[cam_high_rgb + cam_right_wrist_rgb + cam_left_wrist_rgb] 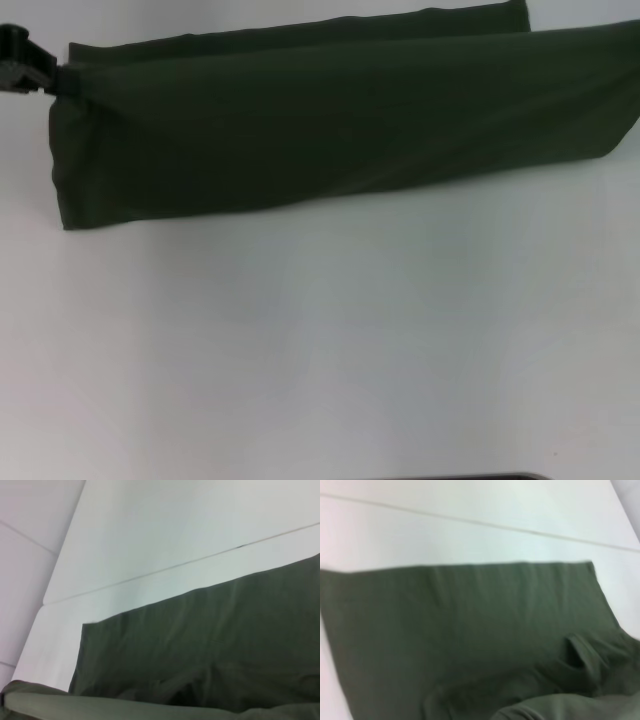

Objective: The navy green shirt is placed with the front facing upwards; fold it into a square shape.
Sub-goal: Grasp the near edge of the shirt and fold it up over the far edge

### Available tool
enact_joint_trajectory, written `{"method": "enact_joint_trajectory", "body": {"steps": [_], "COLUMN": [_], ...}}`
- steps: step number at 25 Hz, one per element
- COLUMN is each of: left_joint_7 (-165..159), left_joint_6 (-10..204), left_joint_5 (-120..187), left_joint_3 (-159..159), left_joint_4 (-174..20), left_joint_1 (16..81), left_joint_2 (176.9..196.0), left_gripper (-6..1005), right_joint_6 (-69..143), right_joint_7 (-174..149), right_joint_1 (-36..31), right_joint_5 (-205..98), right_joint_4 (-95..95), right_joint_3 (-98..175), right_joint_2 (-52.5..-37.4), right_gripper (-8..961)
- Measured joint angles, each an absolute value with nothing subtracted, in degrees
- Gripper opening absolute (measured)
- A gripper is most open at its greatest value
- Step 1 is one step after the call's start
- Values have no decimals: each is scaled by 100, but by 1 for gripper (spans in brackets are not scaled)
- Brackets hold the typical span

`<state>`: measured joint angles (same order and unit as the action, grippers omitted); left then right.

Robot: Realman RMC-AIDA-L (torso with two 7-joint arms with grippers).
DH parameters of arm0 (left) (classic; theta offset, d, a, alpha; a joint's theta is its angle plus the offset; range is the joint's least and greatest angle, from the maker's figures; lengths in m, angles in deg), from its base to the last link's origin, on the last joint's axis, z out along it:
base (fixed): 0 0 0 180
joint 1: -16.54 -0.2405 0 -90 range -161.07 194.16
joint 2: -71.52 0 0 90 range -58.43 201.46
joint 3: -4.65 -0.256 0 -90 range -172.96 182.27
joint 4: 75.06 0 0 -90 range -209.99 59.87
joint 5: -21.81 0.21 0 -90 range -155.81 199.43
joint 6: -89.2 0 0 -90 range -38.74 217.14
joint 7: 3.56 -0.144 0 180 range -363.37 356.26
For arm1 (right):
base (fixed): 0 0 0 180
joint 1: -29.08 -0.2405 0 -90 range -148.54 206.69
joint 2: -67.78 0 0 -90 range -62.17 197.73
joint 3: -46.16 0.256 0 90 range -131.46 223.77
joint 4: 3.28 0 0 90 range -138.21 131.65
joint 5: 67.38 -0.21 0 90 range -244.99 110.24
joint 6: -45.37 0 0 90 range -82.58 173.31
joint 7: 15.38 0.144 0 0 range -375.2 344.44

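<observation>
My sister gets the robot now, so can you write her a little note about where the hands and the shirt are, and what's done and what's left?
Left gripper: at the far left of the table, pinching the upper left corner of the navy green shirt.
Right gripper: out of the head view; its wrist camera looks down on shirt cloth.
Shirt: a long band across the far side of the white table, plain side up, no lettering showing.
Done: lengthwise fold started.
Left: lay the held edge down, let go, then fold the band crosswise into a square.

The left gripper (50, 80) sits raised at the far left — clamped on cloth; the right gripper is out of frame.
</observation>
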<state>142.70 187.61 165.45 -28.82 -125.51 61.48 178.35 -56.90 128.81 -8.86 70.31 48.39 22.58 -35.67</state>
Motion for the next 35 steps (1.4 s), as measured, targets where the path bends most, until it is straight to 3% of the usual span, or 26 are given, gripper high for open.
{"method": "enact_joint_trajectory", "body": {"steps": [9,17,35], "left_joint_7": [14331,14338,14186], "left_joint_6": [17511,16204,14491], "left_joint_5": [16569,16586,16595], "left_joint_3": [-3055,-3473,-3896], "left_joint_4": [-12418,-12025,-11564], "left_joint_1": [6280,6454,6462], "left_joint_2": [18120,18362,18736], "left_gripper": [58,75,111], "right_joint_6": [-4581,-3460,-1086], "right_joint_7": [12881,12738,12525], "right_joint_1": [-942,-1054,-1268], "right_joint_5": [6661,6291,6290], "right_joint_4": [4385,4101,3263], "right_joint_3": [2217,2067,1224], "right_joint_2": [-3637,-3966,-4211], "right_gripper": [62,62,61]}}
